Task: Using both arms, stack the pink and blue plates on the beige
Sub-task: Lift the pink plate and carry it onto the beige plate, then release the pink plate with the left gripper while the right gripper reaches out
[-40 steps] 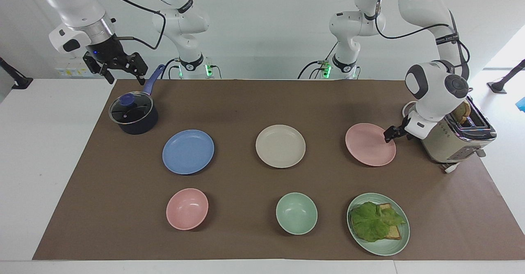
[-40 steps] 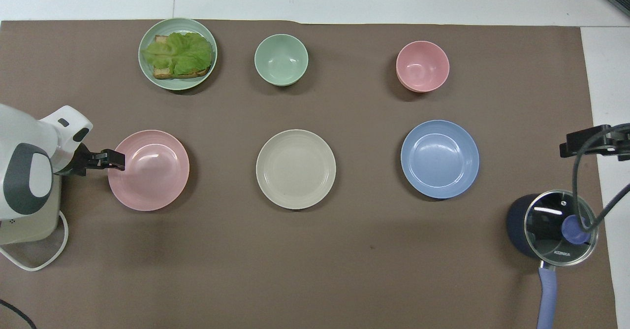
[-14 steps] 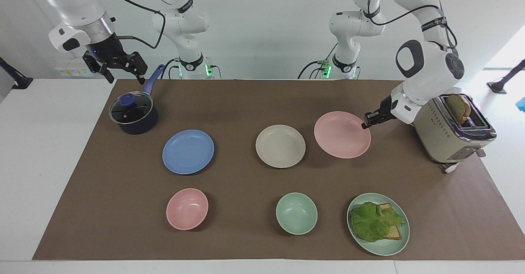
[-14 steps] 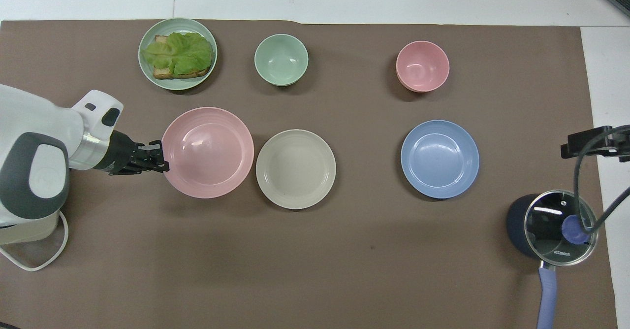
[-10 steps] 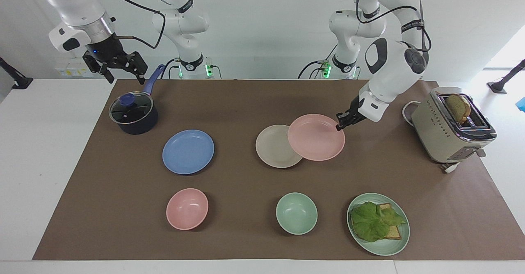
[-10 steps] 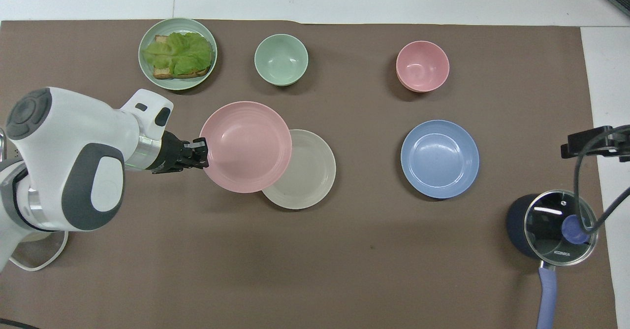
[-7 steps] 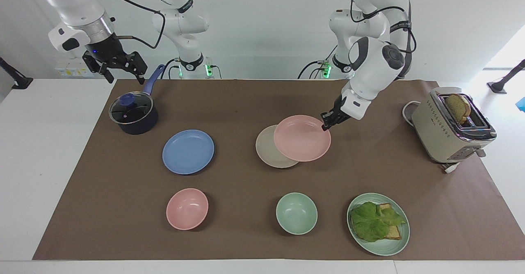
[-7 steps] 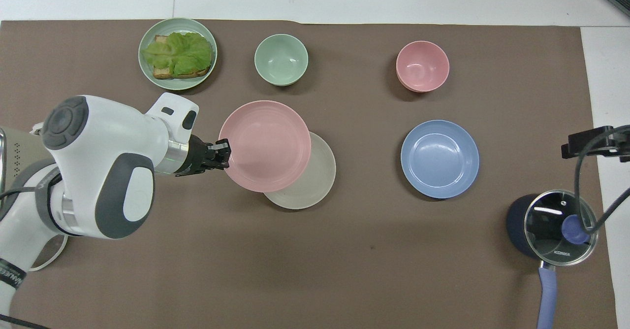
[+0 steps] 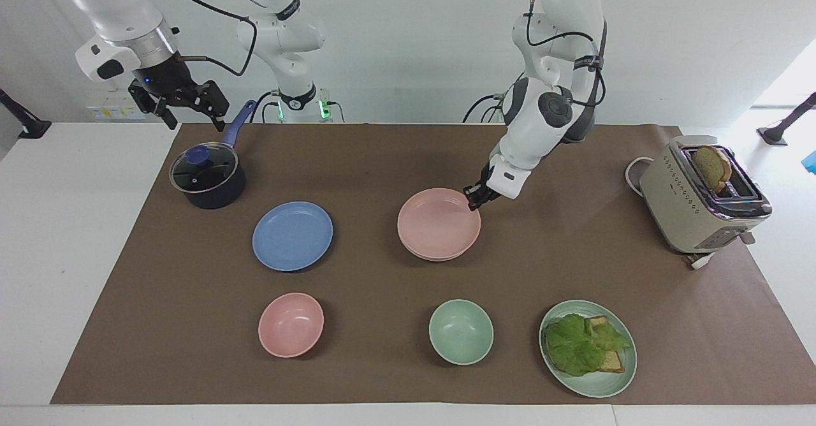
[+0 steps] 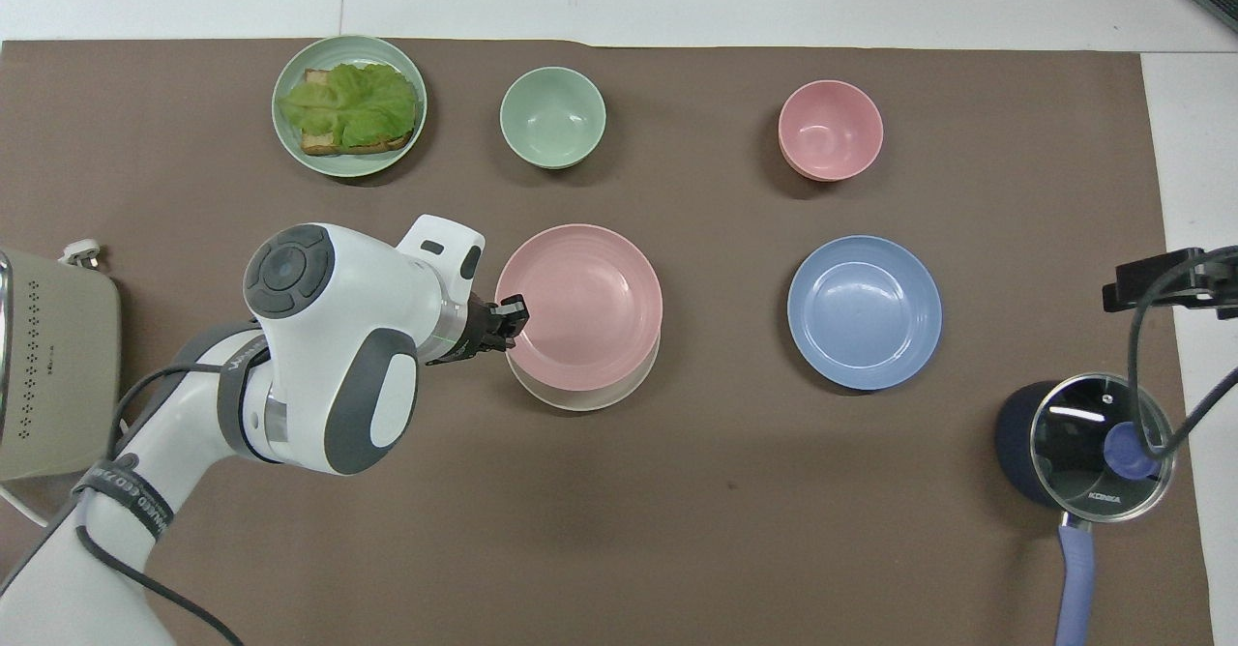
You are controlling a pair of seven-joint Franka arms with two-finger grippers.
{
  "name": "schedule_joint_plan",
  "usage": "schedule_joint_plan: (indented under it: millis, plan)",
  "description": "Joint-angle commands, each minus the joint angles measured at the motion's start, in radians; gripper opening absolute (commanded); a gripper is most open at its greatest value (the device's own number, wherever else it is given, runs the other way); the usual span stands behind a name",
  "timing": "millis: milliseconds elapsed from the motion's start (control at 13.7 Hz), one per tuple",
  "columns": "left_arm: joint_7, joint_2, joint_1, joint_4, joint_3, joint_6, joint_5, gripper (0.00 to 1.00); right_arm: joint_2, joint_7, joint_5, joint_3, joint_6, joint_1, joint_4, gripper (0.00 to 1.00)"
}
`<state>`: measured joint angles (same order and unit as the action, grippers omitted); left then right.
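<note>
The pale pink plate (image 9: 438, 222) (image 10: 580, 306) hangs level right over the beige plate (image 10: 580, 400), of which only a thin crescent of rim shows. Whether the two touch I cannot tell. My left gripper (image 9: 475, 200) (image 10: 513, 317) is shut on the pink plate's rim, on the side toward the left arm's end of the table. The blue plate (image 9: 292, 235) (image 10: 864, 311) lies flat on the mat beside the beige one, toward the right arm's end. My right gripper (image 9: 194, 117) waits open and empty, high over the mat's edge by the pot.
A dark pot with a glass lid (image 9: 207, 176) stands near the right arm. A pink bowl (image 9: 291, 324), a green bowl (image 9: 460, 331) and a green plate (image 9: 599, 388) with lettuce and bread line the row farthest from the robots. A toaster (image 9: 701, 206) stands at the left arm's end.
My left gripper has carried the pink plate from beside the toaster across to over the beige plate and brought it lower. The right arm has not moved.
</note>
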<state>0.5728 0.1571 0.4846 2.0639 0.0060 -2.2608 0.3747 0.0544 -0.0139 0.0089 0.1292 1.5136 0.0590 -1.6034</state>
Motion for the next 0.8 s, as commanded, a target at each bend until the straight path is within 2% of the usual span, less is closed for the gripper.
schedule_joint_plan:
  millis: [0,146,728]
  plan:
    - [0.007,-0.010,0.023,0.024,0.017,-0.028,0.027,0.00,0.027,0.000,-0.004,-0.002,0.008,-0.008,-0.033,1.00]
    - [0.009,0.015,0.029,0.025,0.017,-0.048,0.029,0.00,0.028,-0.001,-0.004,-0.003,0.008,-0.008,-0.033,1.00]
    - [0.007,0.010,0.026,0.035,0.019,-0.022,0.029,0.00,0.027,-0.003,-0.003,0.000,0.011,-0.008,-0.036,1.00]
